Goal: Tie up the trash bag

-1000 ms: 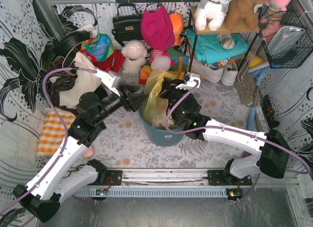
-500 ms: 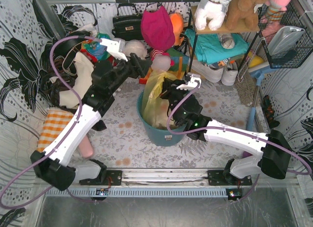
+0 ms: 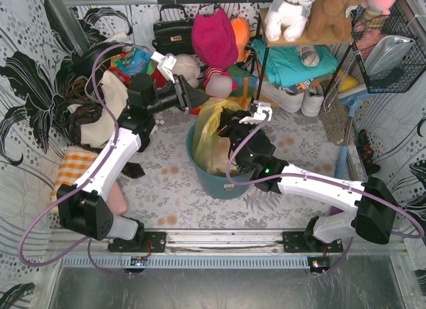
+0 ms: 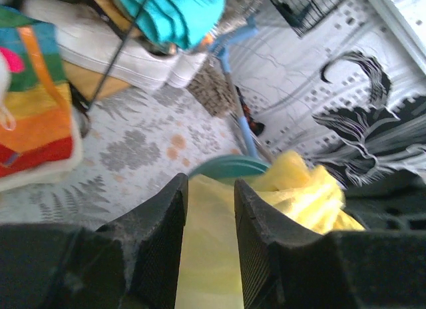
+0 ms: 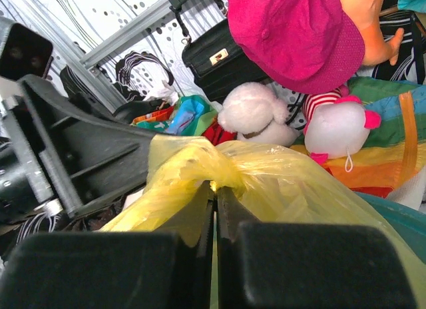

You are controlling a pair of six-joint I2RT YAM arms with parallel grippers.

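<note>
The yellow-green trash bag point(image 3: 208, 132) sits in the teal bin point(image 3: 219, 182), its top gathered upward. My right gripper point(image 3: 221, 122) reaches in from the right and is shut on the bag's bunched neck point(image 5: 279, 182), with its fingertips point(image 5: 214, 192) pinching the plastic. From the back left, my left gripper point(image 3: 200, 98) points at the bag's top. In the left wrist view its jaws point(image 4: 210, 182) stand apart with yellow film point(image 4: 206, 256) filling the gap, and the bin's rim point(image 4: 229, 166) shows beyond.
A black handbag point(image 3: 173, 32), a magenta hat point(image 3: 214, 36) and plush toys crowd the back. A shelf rack point(image 3: 299, 39) stands back right and a wire basket point(image 3: 393, 56) hangs at the far right. A cream tote point(image 3: 113, 112) and an orange checked cloth point(image 3: 73, 176) lie left.
My left arm has swung from the bin's left up to its back left, and its jaws are still open at the bag's top. The right gripper kept its hold.
</note>
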